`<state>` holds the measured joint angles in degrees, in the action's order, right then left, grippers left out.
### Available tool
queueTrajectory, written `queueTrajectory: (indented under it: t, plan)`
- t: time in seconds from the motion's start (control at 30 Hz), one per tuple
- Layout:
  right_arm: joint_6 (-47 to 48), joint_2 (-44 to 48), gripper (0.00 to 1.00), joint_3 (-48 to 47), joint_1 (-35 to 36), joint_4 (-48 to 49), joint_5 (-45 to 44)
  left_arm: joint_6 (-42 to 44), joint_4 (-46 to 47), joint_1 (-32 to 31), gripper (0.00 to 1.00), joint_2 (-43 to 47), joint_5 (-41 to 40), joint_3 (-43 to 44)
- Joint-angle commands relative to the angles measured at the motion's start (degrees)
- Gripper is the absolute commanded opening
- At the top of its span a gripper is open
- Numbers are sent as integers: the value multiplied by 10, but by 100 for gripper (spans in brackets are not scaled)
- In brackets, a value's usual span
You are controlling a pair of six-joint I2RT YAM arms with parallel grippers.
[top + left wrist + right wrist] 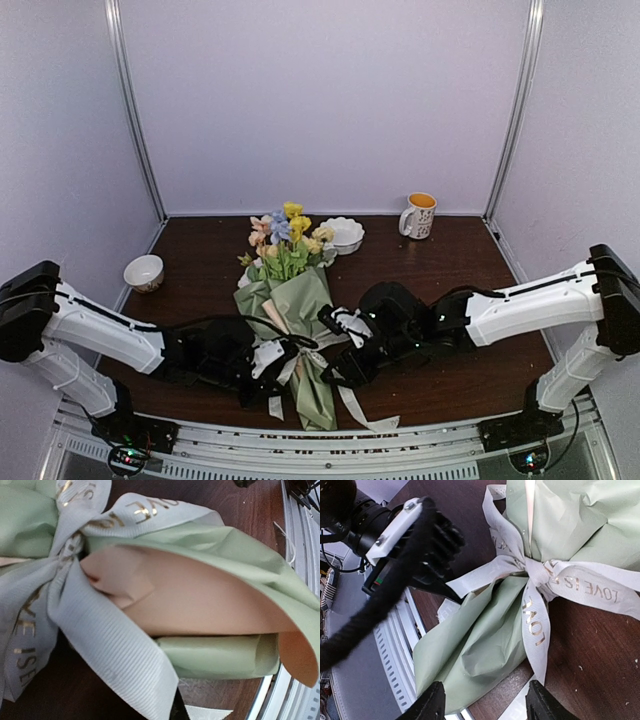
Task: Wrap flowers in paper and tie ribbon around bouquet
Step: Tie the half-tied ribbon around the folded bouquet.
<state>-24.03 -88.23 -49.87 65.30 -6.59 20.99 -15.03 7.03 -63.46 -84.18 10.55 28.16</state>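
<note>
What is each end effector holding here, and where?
Left end effector appears to pinch the ribbon by one of its tails; right end effector is open, holding nothing.

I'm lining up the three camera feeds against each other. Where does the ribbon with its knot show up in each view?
Top external: the ribbon is low centre, tied round the narrow part of the wrap, with its tails trailing toward the near edge.
Left wrist: ribbon knot at upper left, with a broad tail running down to bottom centre.
Right wrist: ribbon knot right of centre, in the upper half.
Shared landmark: the sage-green paper.
</note>
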Motion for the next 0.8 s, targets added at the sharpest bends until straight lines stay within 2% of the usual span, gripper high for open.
queueTrajectory:
  t: [0.0,0.07,0.2,0.4,0.5,0.6,0.77]
  plan:
    - [-21,-21,56,-40,-15,11,-50,-29,1,1,0,70,0,-42]
    - [-37,-36,56,-64,-19,4,-105,-46,-5,0,0,115,-2,-60]
    - [-41,-59,56,-104,-23,-3,-159,-77,-47,-1,0,215,1,-87]
    - [-38,-125,55,-181,-36,-16,-162,-137,-136,-13,0,363,-7,-129]
    - [-45,-134,55,-182,-47,-4,-145,-180,-171,-24,0,411,-15,-152]
    - [-48,-111,55,-155,-62,11,-138,-207,-203,-40,0,435,-28,-163]
    - [-52,-55,55,-92,-101,0,-149,-190,-235,-43,0,421,-17,-148]
